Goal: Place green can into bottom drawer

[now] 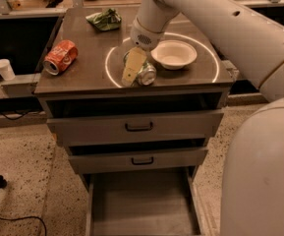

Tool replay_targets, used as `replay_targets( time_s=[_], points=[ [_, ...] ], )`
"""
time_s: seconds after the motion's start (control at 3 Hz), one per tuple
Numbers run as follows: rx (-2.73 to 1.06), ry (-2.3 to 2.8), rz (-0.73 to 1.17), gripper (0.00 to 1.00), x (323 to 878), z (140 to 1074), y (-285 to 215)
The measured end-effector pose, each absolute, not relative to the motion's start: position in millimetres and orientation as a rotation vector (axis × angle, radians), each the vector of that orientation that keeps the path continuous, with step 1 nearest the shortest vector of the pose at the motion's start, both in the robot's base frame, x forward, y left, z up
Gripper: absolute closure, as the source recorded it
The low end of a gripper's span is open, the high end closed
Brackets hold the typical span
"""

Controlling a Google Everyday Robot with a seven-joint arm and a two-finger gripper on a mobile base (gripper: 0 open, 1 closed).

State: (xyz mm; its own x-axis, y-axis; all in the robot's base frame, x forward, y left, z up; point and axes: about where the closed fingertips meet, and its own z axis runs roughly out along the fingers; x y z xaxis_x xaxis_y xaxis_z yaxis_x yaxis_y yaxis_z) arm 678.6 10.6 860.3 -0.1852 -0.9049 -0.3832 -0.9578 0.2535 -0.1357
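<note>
The green can (147, 74) lies on its side on the cabinet top, just left of the white bowl (174, 54), its silver end facing the front. My gripper (137, 73) reaches down from the upper right and sits right at the can, pressed close to its left side. The arm hides the can's left part. The bottom drawer (141, 203) is pulled out at floor level below, and nothing shows in it.
An orange-red soda can (60, 57) lies at the top's left edge. A wrinkly green bag (104, 19) sits at the back. The two upper drawers (139, 127) with black handles stand slightly ajar. A white cup (4, 69) stands on a ledge to the left.
</note>
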Motion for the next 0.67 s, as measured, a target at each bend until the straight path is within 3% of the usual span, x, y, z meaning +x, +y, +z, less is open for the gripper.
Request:
replay_targets(
  time_s=[0.33, 0.67],
  points=[
    [-1.69, 2.17, 0.204, 0.16, 678.6, 852.2, 7.9],
    [-1.684, 2.18, 0.234, 0.47, 677.3, 842.3, 8.3]
  ],
)
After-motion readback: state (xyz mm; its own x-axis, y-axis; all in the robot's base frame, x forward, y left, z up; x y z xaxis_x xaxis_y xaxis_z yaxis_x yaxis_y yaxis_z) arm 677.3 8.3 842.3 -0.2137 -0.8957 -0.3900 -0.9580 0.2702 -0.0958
